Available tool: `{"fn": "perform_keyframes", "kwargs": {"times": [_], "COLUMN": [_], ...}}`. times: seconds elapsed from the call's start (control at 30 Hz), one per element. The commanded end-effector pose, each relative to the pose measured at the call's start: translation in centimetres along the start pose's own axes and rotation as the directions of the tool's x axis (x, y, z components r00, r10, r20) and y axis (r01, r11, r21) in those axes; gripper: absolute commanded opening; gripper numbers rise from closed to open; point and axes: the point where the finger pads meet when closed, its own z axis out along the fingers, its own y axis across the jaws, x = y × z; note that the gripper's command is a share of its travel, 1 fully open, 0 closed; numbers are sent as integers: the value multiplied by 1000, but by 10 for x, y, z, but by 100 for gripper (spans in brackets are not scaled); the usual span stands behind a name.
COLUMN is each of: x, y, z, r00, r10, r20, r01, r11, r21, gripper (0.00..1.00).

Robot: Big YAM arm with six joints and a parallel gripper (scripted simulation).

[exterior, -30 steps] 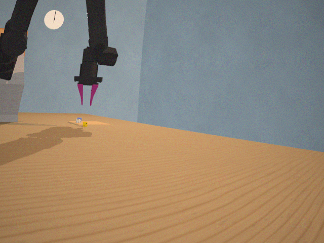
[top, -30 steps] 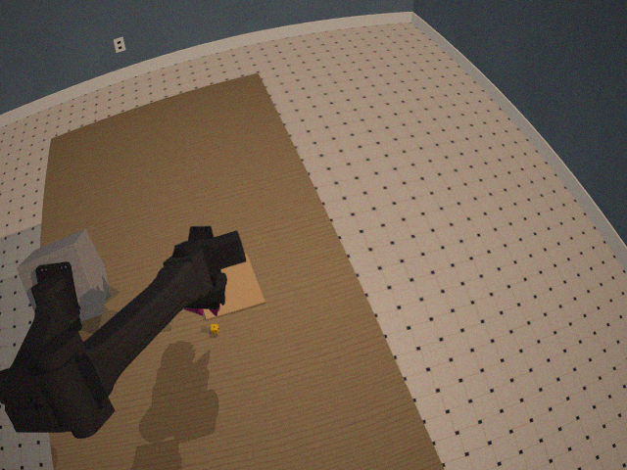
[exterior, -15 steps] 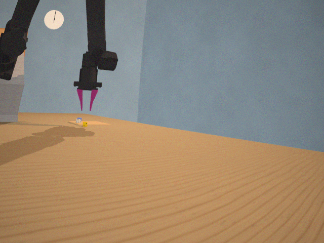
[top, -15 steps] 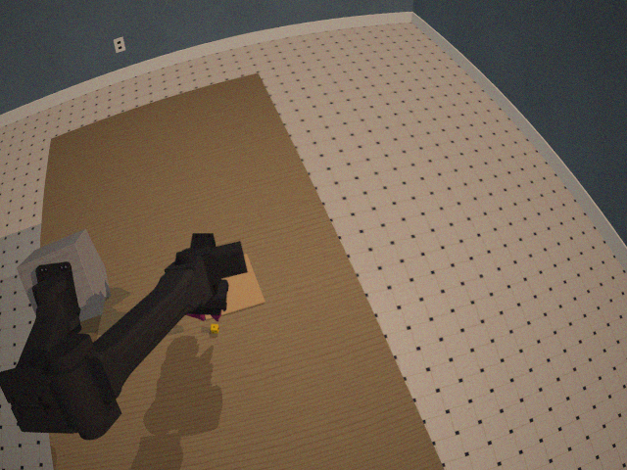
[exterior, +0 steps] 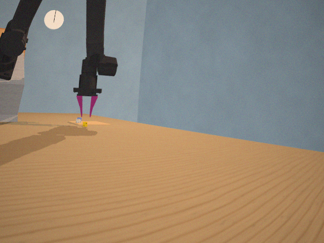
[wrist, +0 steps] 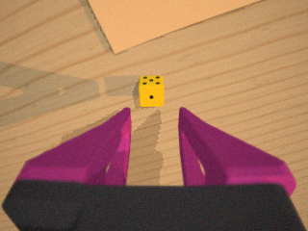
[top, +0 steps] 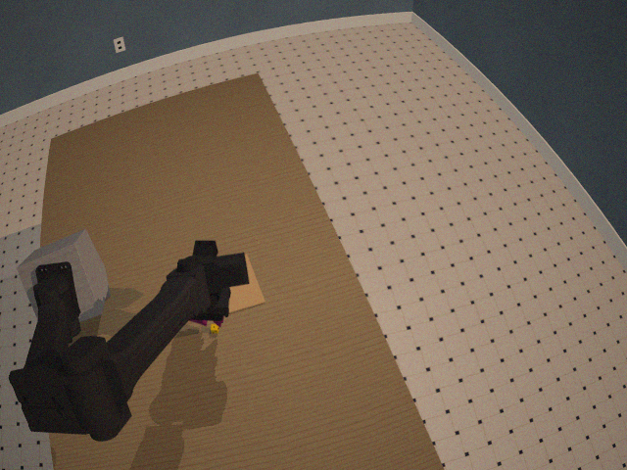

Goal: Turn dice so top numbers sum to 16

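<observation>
Hanging just above the table, the gripper is held partly spread and empty, so the yellow die can be straddled. The die is located off the mat, just beyond whose corner it must be returned.

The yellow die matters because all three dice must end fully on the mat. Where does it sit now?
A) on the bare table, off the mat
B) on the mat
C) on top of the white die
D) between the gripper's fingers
A: the yellow die rests on wood below the mat's corner, ahead of the gripper.
</observation>
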Motion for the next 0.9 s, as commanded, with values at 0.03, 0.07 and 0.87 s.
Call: {"fn": "perform_keyframes", "kwargs": {"times": [0.03,0.07,0.87], "x": [-8,-4,-6], "y": [2,4,3], "z": [1,6,11], "r00": [999,999,999], "r10": [-39,-32,-35], "r20": [9,5,6], "r01": [39,32,35], "r11": [999,999,999], "r21": [6,-4,-2], "gripper": [30,30,30]}}
